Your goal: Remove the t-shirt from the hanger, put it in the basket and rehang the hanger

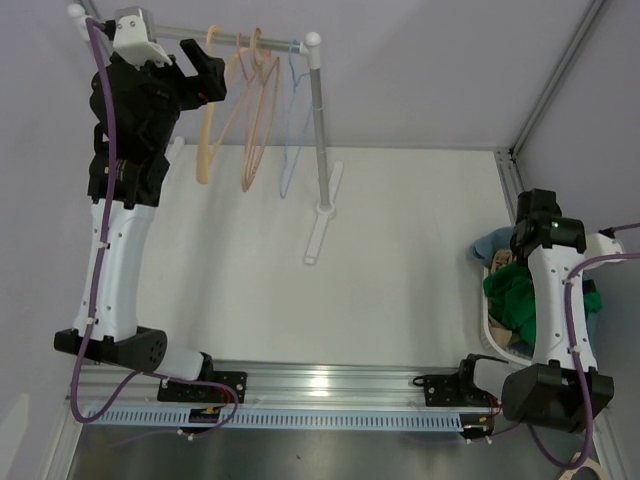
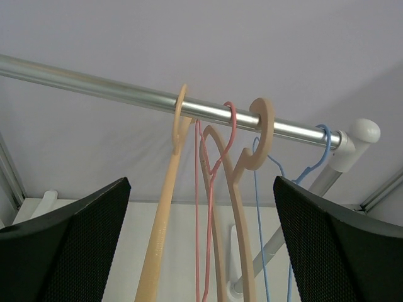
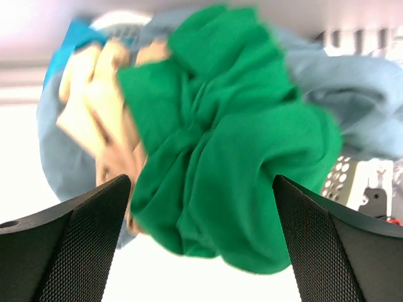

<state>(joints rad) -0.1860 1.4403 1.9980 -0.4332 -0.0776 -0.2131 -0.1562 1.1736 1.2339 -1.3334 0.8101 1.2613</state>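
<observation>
Hangers of wood and wire (image 2: pixel 261 135) hang bare before left gripper (image 2: pixel 200 181), jaws apart; crumpled green t-shirt (image 3: pixel 220 145) lies under right gripper (image 3: pixel 201 179), likewise apart.

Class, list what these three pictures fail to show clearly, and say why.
Top view: the right arm covers most of the basket and the clothes in it.
Left wrist view: the hangers' lower ends are cut off by the bottom edge.
Right wrist view: the green garment is blurred and bunched, its full shape unclear.

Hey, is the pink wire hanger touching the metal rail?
Touching. The left wrist view shows the pink hanger hooked over the rail, resting on it.
</observation>
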